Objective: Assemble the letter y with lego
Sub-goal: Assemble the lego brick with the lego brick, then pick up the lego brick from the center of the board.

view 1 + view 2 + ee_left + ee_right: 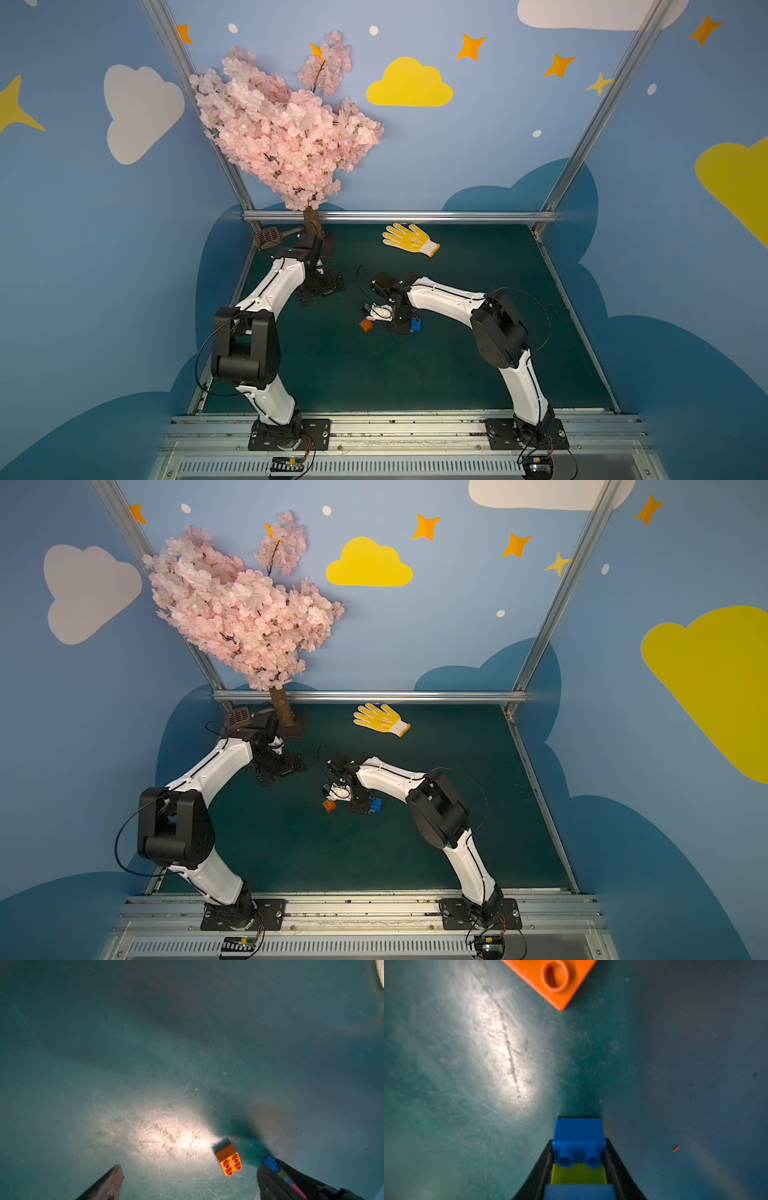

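Both top views: the right gripper (578,1142) sits low over the middle of the green table (457,365), and only a blue end of the brick stack (417,324) shows past it. The orange brick (365,325) stands alone on the table just beside the gripper, on the left arm's side, apart from the stack. The right wrist view adds detail: the stack reads blue brick (578,1136), lime green brick (578,1174), then light blue brick (579,1191), with black fingers pressed against both sides, clamped on it. The left wrist view alone shows a pink brick (299,1190) partway along the stack. The left gripper (320,286) is well apart near the tree (286,124), fingers spread wide, holding nothing. A yellow glove (409,240) lies at the back.
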Controlling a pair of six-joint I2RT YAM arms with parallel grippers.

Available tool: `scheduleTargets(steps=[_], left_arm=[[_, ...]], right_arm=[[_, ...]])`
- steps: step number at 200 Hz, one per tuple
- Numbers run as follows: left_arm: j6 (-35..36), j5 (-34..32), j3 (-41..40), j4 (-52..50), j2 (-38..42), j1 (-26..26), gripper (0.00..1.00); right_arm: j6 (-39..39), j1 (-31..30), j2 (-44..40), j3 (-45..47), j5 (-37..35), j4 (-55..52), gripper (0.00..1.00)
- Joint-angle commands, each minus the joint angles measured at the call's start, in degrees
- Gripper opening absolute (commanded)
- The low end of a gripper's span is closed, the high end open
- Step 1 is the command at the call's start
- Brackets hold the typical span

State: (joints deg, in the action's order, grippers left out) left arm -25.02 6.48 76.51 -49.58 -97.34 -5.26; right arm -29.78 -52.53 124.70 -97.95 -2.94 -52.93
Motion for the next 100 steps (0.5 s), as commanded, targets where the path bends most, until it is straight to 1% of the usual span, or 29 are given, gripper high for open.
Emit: scheduleTargets(steps=[1,25,48,63,79,100], left_arm=[[0.83,0.18,-0.99,0.09,0.95,0.16,1.0],[0.68,0.98,-1.87,1.04,1.3,-0.15,1.0],[-0.37,0.71,-2.93,1.52,1.89,-2.19,1.0],[-1.53,-0.2,-4.47,2.64,2.51,-5.24,1.0],[-3.2,-1.27,-6.36,4.53,2.61,-9.59,1.0],[-5.17,-2.47,-6.77,5.9,-0.01,-15.81,1.0]], right_arm=[[0.68,0.34,-1.02,-1.14,0.14,-1.82,0.05],[1.49,0.66,-3.89,-0.76,0.29,-1.75,0.01],[3.3,1.98,-7.43,-0.42,0.75,-2.42,0.0],[5.11,3.44,-9.71,0.05,0.72,-3.14,0.0],[8.12,5.47,-12.01,0.94,-1.51,-4.1,0.0],[11.3,8.54,-14.86,3.08,-3.98,-4.93,0.0]])
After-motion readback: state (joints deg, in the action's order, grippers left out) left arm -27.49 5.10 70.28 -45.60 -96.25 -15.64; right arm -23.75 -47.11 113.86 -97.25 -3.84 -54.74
